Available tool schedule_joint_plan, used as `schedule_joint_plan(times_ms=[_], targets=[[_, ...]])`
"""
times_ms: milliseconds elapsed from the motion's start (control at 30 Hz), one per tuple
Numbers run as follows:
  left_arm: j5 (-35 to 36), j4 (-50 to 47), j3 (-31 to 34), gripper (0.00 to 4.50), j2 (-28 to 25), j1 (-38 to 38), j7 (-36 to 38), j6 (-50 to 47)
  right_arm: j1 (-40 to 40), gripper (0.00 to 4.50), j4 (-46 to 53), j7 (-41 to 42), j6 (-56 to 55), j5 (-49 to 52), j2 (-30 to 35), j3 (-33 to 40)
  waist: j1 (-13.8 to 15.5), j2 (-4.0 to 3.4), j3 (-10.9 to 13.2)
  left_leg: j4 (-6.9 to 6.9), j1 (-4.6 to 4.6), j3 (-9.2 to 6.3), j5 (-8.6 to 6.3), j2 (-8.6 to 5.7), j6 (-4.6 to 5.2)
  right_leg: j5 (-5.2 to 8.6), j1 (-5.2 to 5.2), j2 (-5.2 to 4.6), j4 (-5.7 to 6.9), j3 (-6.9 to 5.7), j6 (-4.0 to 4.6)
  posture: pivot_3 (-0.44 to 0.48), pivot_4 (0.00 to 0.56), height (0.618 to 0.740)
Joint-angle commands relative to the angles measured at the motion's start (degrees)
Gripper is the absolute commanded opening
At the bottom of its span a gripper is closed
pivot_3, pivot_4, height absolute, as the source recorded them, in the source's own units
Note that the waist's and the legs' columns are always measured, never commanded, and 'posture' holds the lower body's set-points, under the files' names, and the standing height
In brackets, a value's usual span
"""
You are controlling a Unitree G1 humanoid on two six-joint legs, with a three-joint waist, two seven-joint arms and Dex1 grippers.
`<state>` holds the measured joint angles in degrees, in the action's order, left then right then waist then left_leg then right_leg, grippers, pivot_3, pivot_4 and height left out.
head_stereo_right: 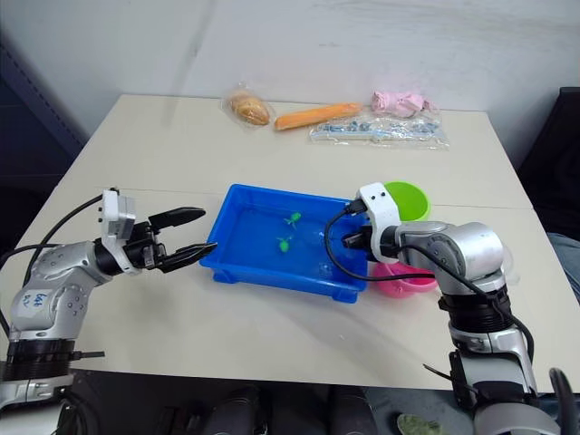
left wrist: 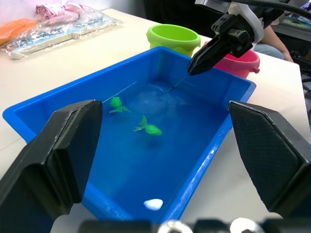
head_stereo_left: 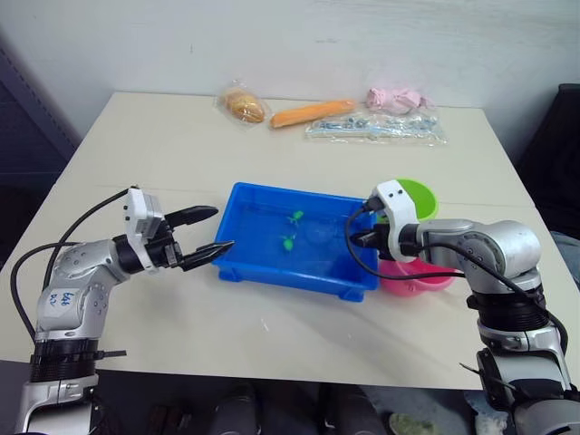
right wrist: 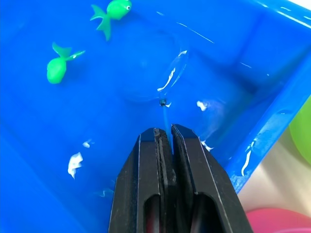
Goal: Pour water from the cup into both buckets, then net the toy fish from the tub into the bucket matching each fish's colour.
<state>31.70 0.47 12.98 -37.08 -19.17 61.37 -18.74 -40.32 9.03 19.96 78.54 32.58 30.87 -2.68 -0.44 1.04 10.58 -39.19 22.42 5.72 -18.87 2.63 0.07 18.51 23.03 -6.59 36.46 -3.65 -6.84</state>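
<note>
Right gripper [right wrist: 164, 141] is clamped tight on the net [right wrist: 158, 73] handle, hoop sunk in the tub [head_stereo_left: 245, 258] water just ahead of the fingertips. The two green toy fish [right wrist: 62, 68] lie beyond the hoop near the tub's middle, so the scoop runs along the handle's axis, right forearm reaching in level over the tub's right end. Left gripper [head_stereo_left: 207, 234] hangs wide open, empty, just outside the left wall; pink bucket [head_stereo_left: 417, 276] and green bucket [head_stereo_left: 419, 195] sit beside the right arm.

Two toy fish [head_stereo_left: 292, 229] lie in the tub [head_stereo_left: 272, 267], buckets [head_stereo_left: 426, 272] right of it.
</note>
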Motion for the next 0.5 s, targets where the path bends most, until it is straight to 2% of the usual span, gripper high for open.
schedule_joint_plan(times_ms=[33,200,500], targets=[[1.21,-2.27,1.58,4.45,-0.93,0.7,-0.06,0.28,-0.71,0.0,3.03,3.19,-0.39,0.46,1.75,-1.26,-0.03,0.0,0.0,0.01,0.0,0.0,0.0,0.0,0.0,0.0,0.0,0.0,0.0,0.0,0.0,0.0,0.15,0.74],[1.06,-1.68,1.57,4.45,-1.29,0.63,0.25,0.4,-0.91,0.0,4.99,6.66,1.34,2.14,1.54,-3.49,-0.37,0.0,0.0,0.03,0.0,0.01,0.0,0.02,0.0,0.0,0.02,0.01,0.0,0.01,0.0,0.0,0.15,0.74],[0.55,0.96,1.53,4.45,-4.04,0.31,2.81,0.48,-3.37,0.0,0.7,8.63,-1.14,0.57,-2.04,-5.91,-1.26,0.0,0.0,0.08,0.02,0.09,0.0,0.02,0.0,0.0,0.15,0.0,0.03,0.07,0.0,0.0,0.15,0.74]])
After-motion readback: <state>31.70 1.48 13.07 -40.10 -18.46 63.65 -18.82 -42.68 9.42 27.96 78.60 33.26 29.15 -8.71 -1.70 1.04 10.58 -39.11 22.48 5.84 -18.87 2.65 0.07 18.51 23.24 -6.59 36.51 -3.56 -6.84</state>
